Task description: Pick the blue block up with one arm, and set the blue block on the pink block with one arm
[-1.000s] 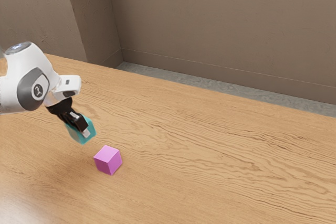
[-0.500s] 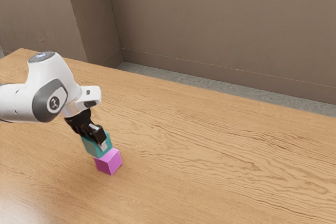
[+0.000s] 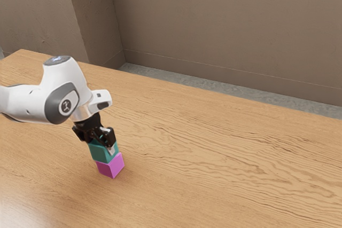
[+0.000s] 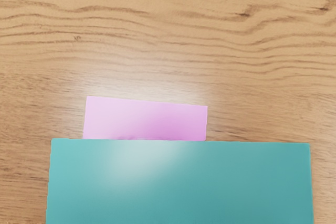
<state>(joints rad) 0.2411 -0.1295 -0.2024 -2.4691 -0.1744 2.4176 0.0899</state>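
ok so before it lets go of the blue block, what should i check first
1. Blue block over the pink block: ok, it sits directly above it in the exterior view.
2. Contact between the two blocks: ok, no gap shows between them.
3. Centring: cannot tell; in the wrist view a strip of pink shows past the blue block's edge.
4. Gripper shut on the blue block: ok, its fingers clamp the upper part.
5. Pink block flat on the table: ok.
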